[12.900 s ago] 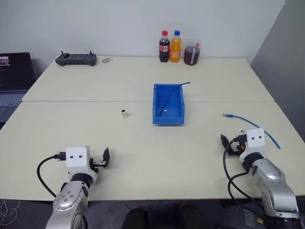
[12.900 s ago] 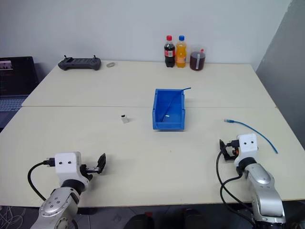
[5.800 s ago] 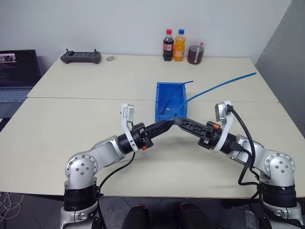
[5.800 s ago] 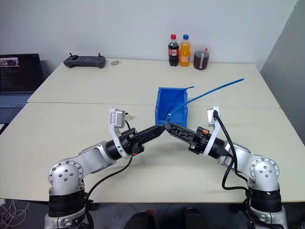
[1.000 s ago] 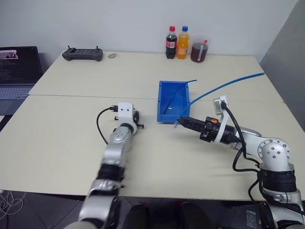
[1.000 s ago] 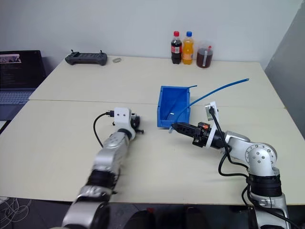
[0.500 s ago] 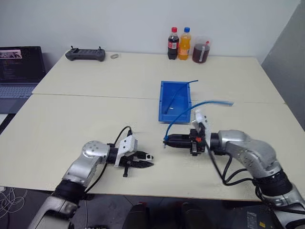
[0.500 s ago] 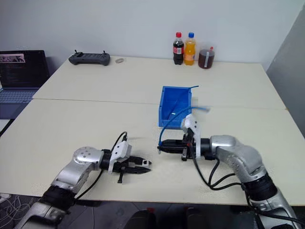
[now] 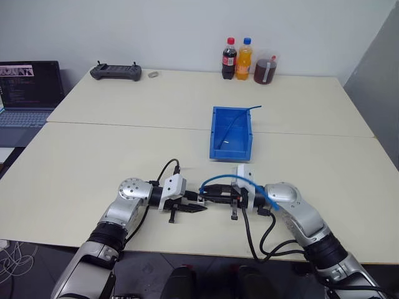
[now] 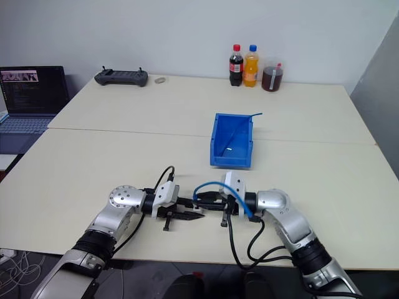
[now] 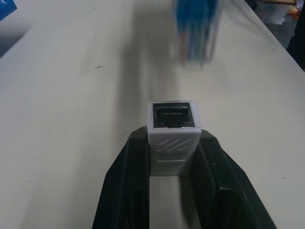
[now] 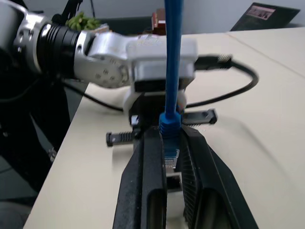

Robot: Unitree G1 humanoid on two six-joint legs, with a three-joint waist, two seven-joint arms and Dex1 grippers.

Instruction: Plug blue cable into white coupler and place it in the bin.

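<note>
Two tools meet tip to tip low over the pale bench (image 9: 93, 162), pointing at each other. The left tool (image 11: 174, 157) is clamped on the small white boxy plastic coupler (image 11: 173, 130), whose dark socket faces the right tool. The right tool (image 12: 170, 157) is closed on the clear plug end of the thin light-blue network cable (image 12: 172, 57), the plug just short of the coupler's opening. From the right tool the cable arches up and back over its wrist (image 9: 219, 180). Beyond both tools, well apart, stands the bright blue open-topped plastic bin (image 9: 215, 132), with a thinner, darker blue cable (image 9: 237, 120) leaning inside.
</note>
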